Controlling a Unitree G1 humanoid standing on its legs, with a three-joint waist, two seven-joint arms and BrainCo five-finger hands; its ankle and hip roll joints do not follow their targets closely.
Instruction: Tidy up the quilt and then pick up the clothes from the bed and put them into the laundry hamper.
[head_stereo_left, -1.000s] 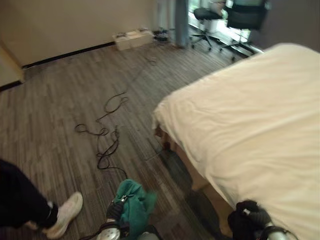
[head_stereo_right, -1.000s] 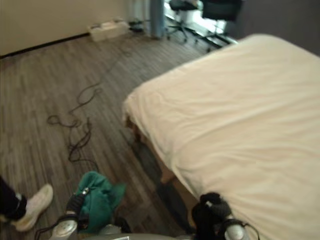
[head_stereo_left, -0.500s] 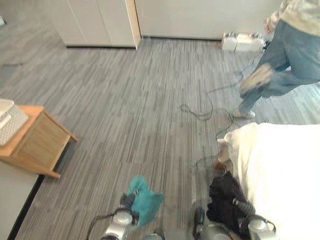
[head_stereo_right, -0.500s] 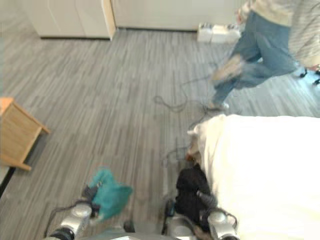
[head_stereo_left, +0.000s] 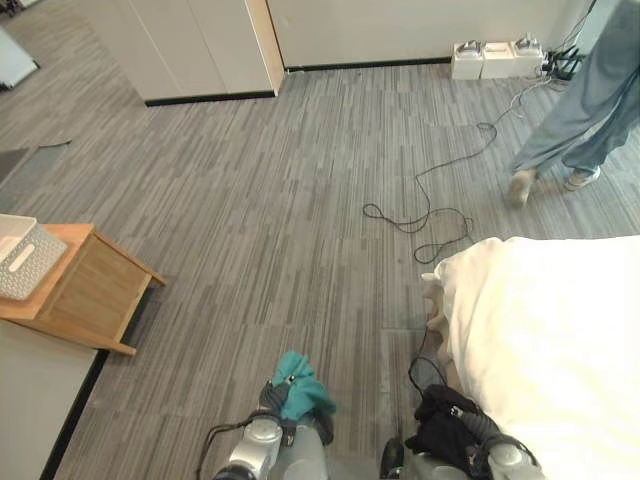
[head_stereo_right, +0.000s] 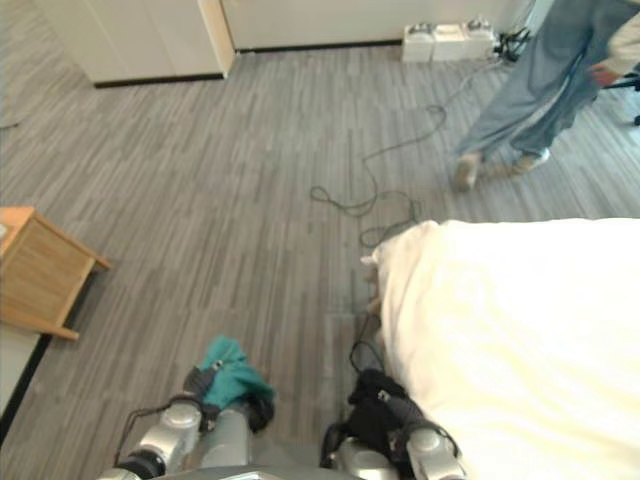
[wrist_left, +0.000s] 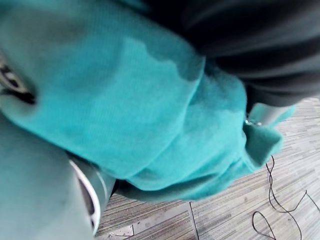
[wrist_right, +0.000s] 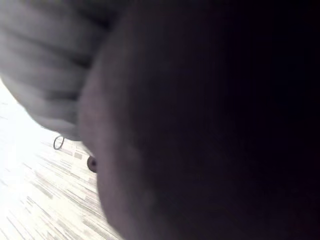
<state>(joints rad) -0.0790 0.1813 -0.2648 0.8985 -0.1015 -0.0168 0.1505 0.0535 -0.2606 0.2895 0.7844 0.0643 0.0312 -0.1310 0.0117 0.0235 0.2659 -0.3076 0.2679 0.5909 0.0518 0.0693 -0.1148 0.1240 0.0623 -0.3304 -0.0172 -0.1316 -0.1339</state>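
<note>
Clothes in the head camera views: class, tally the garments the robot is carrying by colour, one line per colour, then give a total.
Teal: 1, the teal fabric garment bunched at the left hand.
Black: 1, the black fabric garment bundled over the right hand.
Total: 2 garments, both off the white quilt-covered bed.

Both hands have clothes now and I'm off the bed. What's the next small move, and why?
Probably keep turning left to look for the hamper. The left hand holds the teal garment, the right hand the black garment, and the bed is at the right. A white basket sits on the wooden table at the left; I can't tell if it's the hamper.
</note>
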